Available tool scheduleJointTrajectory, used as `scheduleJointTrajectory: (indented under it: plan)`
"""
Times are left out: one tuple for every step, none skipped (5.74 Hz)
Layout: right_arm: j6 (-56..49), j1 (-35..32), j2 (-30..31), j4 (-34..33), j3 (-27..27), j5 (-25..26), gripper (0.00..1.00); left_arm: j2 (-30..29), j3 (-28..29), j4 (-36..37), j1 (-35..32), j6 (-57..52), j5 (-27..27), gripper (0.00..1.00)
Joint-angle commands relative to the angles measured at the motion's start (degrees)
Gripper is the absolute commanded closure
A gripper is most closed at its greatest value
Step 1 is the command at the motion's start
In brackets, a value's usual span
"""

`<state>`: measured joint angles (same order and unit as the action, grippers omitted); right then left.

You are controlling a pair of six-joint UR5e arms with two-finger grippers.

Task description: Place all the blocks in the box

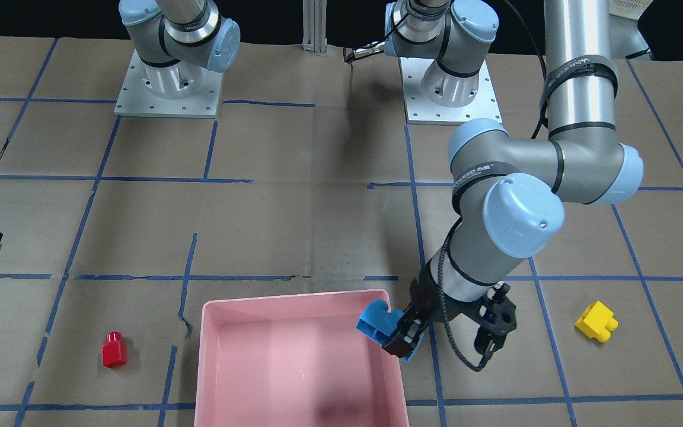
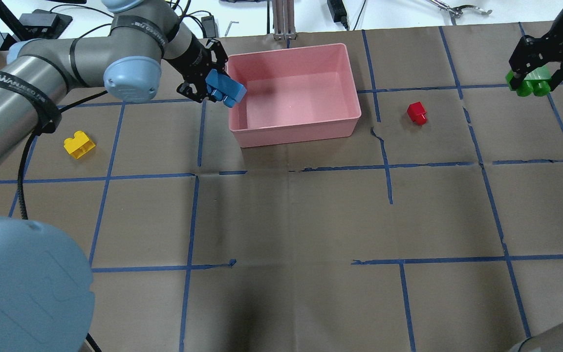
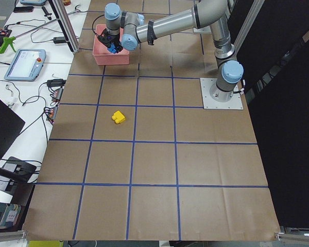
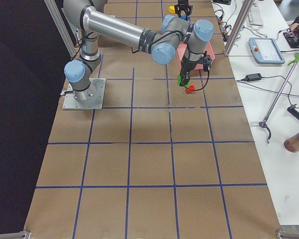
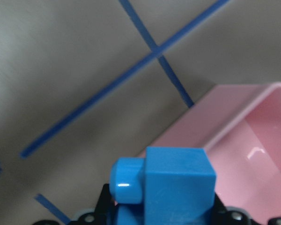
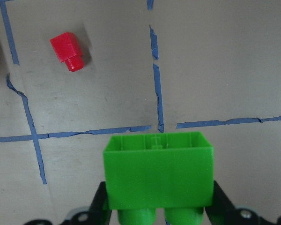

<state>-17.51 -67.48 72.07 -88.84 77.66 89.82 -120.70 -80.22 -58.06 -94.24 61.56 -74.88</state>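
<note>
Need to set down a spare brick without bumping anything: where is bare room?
The floor of the pink plastic tray is bare, as is the brown paper between it and the small red brick. Crowded: the tray's left rim, where the left claw holds the long blue brick.
</note>
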Motion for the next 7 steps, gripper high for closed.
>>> scheduleJointTrajectory:
  plan:
    - [0.0, 0.0, 0.0, 0.1, 0.0, 0.0, 0.44, -7.2, 7.3, 0.5, -5.1, 5.7, 1.3, 0.65]
    - [0.0, -0.1, 0.0, 0.1, 0.0, 0.0, 0.44, -8.0, 7.1, 2.0, -5.2, 4.3, 0.4, 0.18]
    - [0.0, 0.0, 0.0, 0.1, 0.0, 0.0, 0.44, -7.5, 6.5, 2.9, -5.2, 1.0, -2.4, 0.04]
    - [0.0, 0.0, 0.0, 0.1, 0.1, 0.0, 0.44, -6.9, 6.4, 2.8, -4.6, -0.6, -2.6, 0.03]
    - [0.0, -0.1, 0.1, 0.0, 0.0, -0.1, 0.44, -5.1, 5.4, -0.2, -0.5, -13.4, -6.5, 0.03]
    - [1.3, -1.6, -0.2, -0.8, -0.1, -0.3, 0.44, -0.9, 0.5, -2.1, 5.1, -28.1, -10.6, 0.02]
    - [8.8, -6.6, -1.1, -3.1, -0.2, -2.0, 0.43, 2.6, -5.8, -2.1, 11.4, -39.7, -14.0, 0.02]
